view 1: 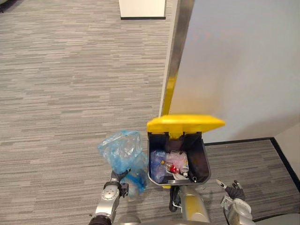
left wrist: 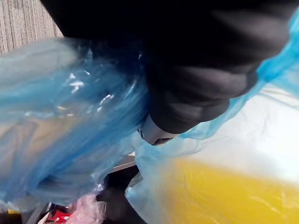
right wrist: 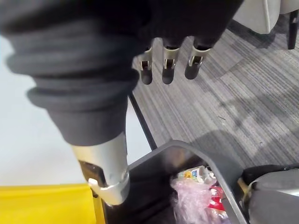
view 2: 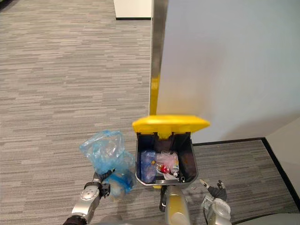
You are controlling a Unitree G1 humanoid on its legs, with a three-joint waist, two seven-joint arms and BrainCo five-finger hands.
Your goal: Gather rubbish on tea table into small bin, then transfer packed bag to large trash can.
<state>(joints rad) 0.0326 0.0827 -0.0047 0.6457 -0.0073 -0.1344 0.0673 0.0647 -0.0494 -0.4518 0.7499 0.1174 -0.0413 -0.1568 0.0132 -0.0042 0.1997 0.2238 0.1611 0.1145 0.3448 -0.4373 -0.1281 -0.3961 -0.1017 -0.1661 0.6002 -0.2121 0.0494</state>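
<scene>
A large dark grey trash can (view 1: 205, 165) stands on the carpet against the wall with its yellow lid (view 1: 185, 123) tipped up. Inside lie blue bags, a pink bag (right wrist: 191, 198) and bottles. A packed, translucent blue bag (view 1: 121, 150) hangs just left of the can, at about rim height and outside it. My left hand (view 1: 118, 179) is at the bag's neck, curled round a bunch of its plastic (left wrist: 70, 116). My right hand (view 1: 233, 190) hovers to the can's right near the rim (right wrist: 196, 156). Its fingers (right wrist: 163, 70) are relaxed and hold nothing.
A pale wall panel with a metal corner strip (view 1: 176, 61) rises right behind the can. Black skirting (view 1: 239, 140) runs along the wall's foot on the right. A white block (view 1: 142, 8) stands far back. Grey striped carpet (view 1: 61, 93) stretches to the left.
</scene>
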